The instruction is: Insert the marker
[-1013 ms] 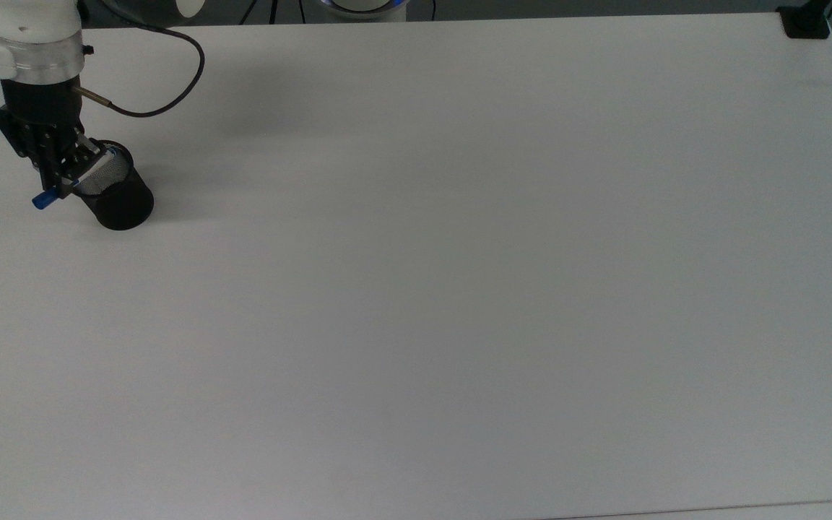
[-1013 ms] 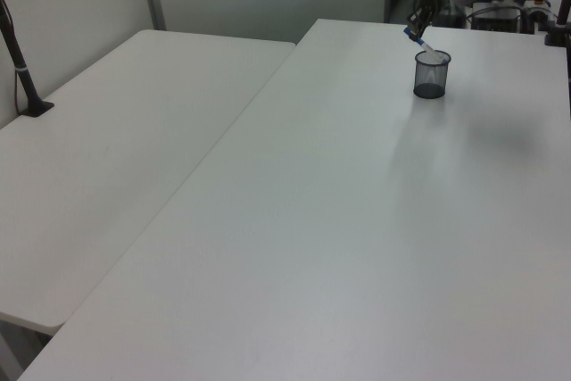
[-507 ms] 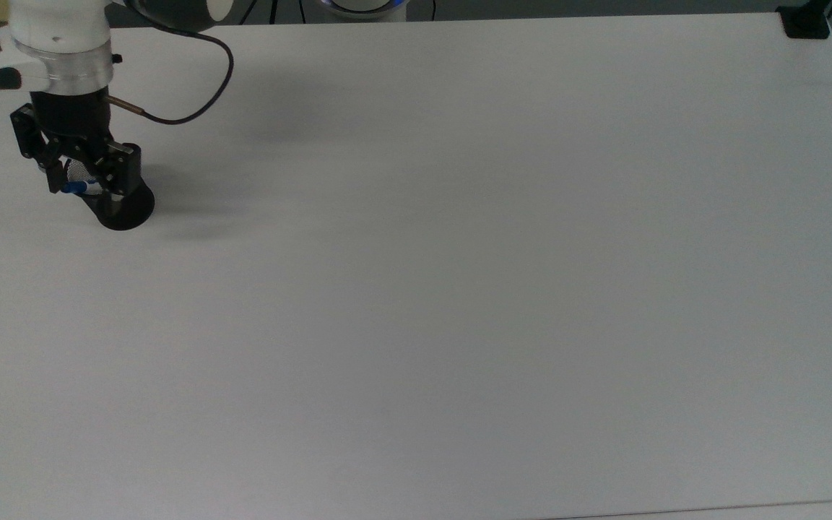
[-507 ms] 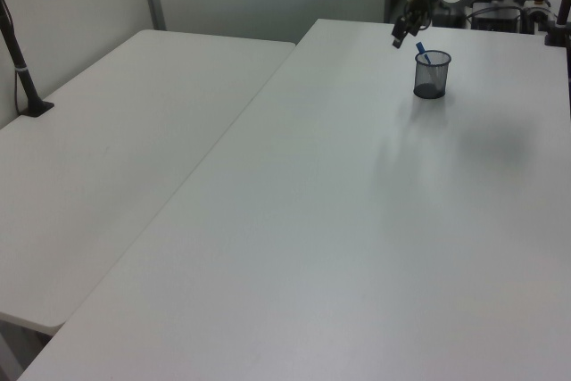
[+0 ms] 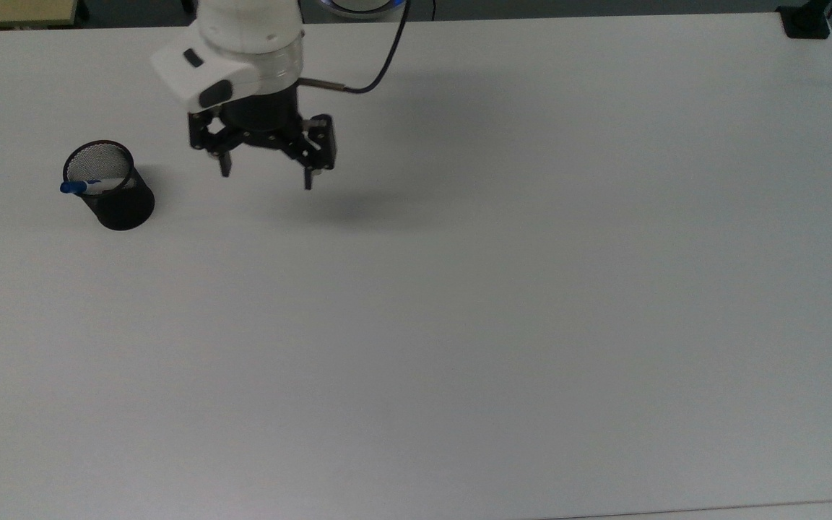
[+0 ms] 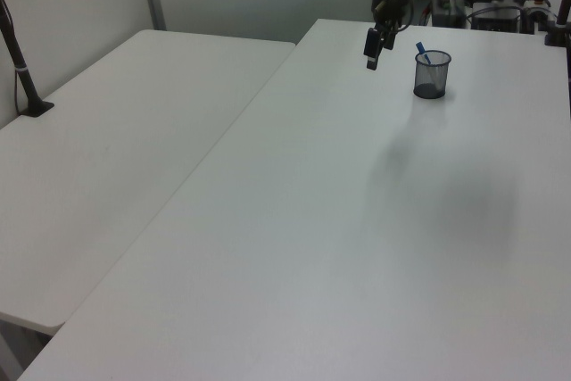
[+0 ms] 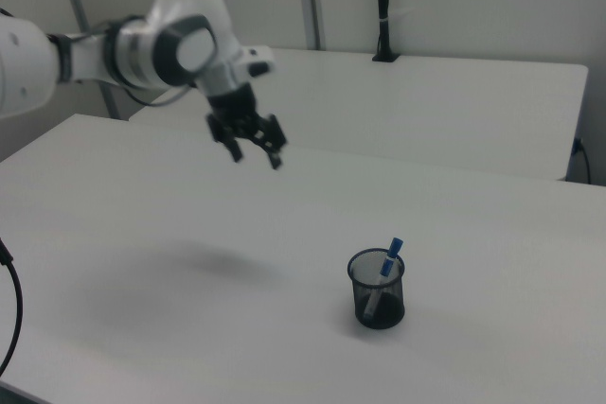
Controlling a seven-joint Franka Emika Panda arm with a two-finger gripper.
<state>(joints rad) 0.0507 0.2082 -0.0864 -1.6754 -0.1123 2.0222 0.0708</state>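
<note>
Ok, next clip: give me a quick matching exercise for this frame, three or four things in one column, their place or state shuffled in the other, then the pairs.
Things:
1. marker
2. mesh cup
3. gripper
4. table

States:
A. black, standing upright on the table
B. open, above the table, away from the cup
C. white, carrying the cup
D. leaning inside the cup, blue cap poking above the rim

Pairs: 1-D, 2-A, 3-B, 4-C

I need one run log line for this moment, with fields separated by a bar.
marker: in black mesh cup, leaning on rim | gripper: jaws open, holding nothing, above table | task state: inserted
</note>
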